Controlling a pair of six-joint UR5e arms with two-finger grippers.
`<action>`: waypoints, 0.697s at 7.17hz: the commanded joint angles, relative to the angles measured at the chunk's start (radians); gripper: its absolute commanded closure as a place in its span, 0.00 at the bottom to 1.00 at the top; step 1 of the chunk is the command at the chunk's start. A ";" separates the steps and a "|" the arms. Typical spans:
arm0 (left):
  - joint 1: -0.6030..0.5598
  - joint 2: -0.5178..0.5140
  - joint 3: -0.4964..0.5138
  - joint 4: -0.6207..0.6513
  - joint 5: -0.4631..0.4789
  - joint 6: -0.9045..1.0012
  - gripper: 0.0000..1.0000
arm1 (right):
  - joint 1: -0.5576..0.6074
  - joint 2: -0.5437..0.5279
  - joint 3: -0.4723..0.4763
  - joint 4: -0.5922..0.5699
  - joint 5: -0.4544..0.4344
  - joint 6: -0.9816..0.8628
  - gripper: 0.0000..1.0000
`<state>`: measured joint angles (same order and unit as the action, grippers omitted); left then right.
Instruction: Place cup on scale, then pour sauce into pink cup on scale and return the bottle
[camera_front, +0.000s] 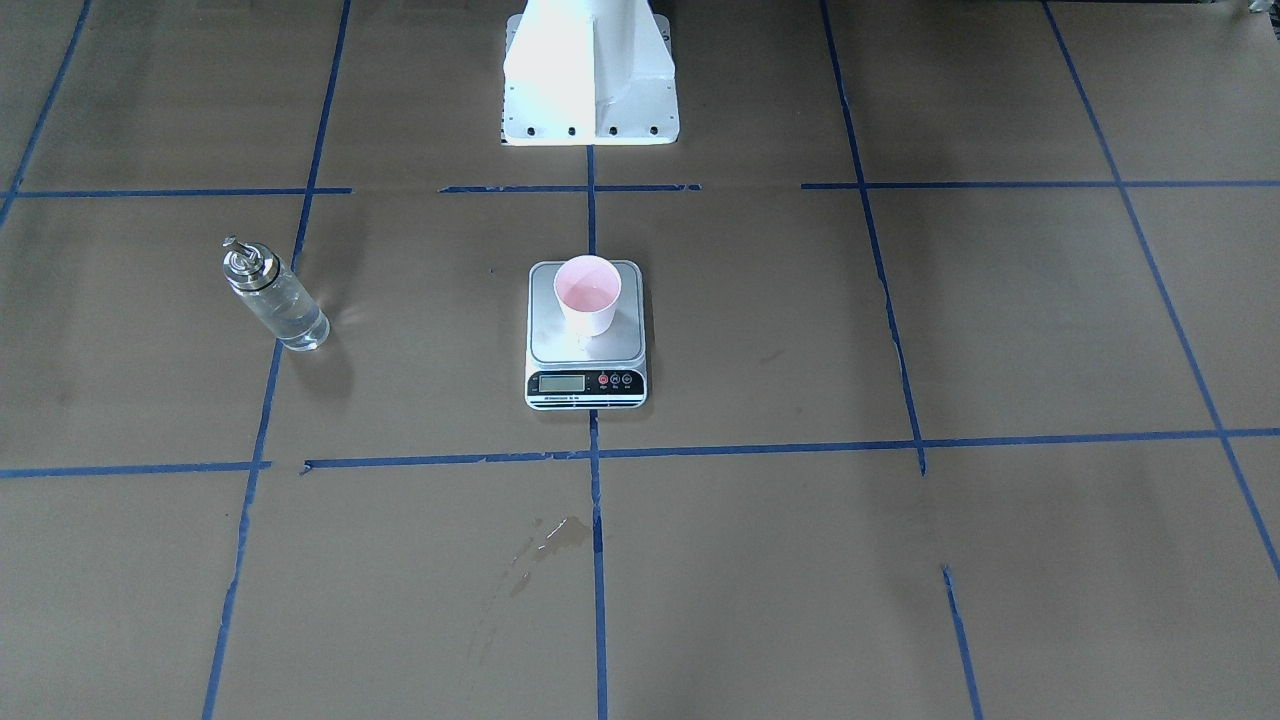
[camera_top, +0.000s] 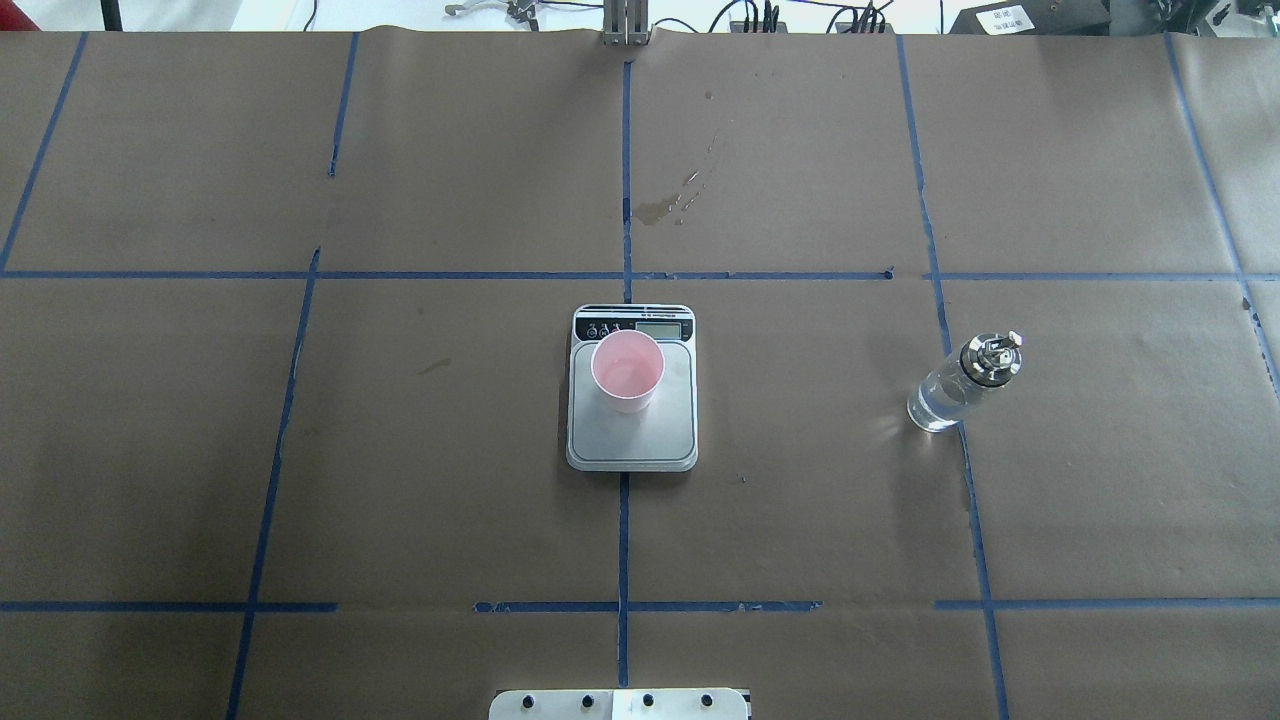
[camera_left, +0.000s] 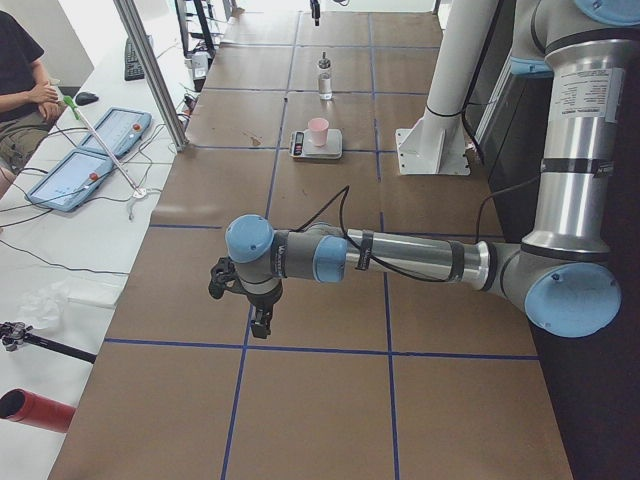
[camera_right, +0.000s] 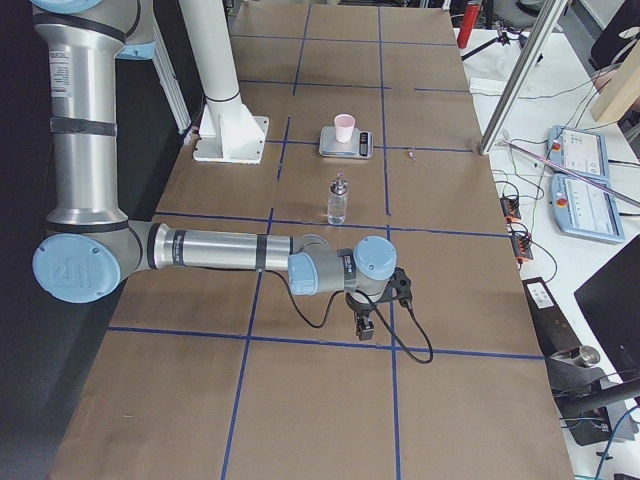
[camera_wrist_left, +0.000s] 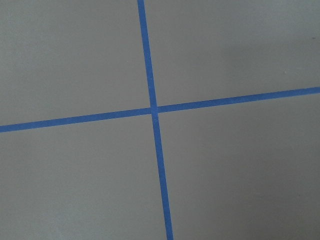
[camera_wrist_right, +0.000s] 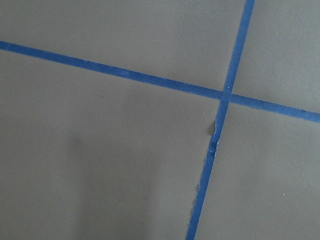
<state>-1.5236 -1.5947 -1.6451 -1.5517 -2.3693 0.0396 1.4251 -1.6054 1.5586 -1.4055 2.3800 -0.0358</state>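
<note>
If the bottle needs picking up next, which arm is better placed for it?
The right arm, probably. The bottle stands on the robot's right, away from the scale holding the cup; the right end effector hangs nearer it than the left end effector.

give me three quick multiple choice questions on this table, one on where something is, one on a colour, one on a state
1. Where is the cup? A on the scale's platform; B beside the scale; C held in fingers.
2. What colour is the cup's inside? A green; B pink; C black.
3. How is the bottle? A lying on its side; B tilted over the cup; C upright, apart from the scale.
Answers: A, the cup stands on the steel platform; B, the overhead view shows a pink interior; C, the bottle stands on its base, nothing holding it.
</note>
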 joint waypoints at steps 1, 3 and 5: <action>0.000 -0.002 0.001 -0.001 -0.001 0.002 0.00 | 0.000 -0.001 0.003 0.000 0.001 0.000 0.00; -0.001 0.007 0.005 -0.001 -0.005 0.000 0.00 | 0.000 0.001 0.006 0.000 0.001 0.000 0.00; -0.001 0.009 0.002 0.001 -0.005 0.002 0.00 | -0.003 -0.001 0.001 0.000 0.002 0.001 0.00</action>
<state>-1.5247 -1.5874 -1.6405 -1.5521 -2.3741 0.0405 1.4230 -1.6055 1.5598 -1.4058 2.3810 -0.0354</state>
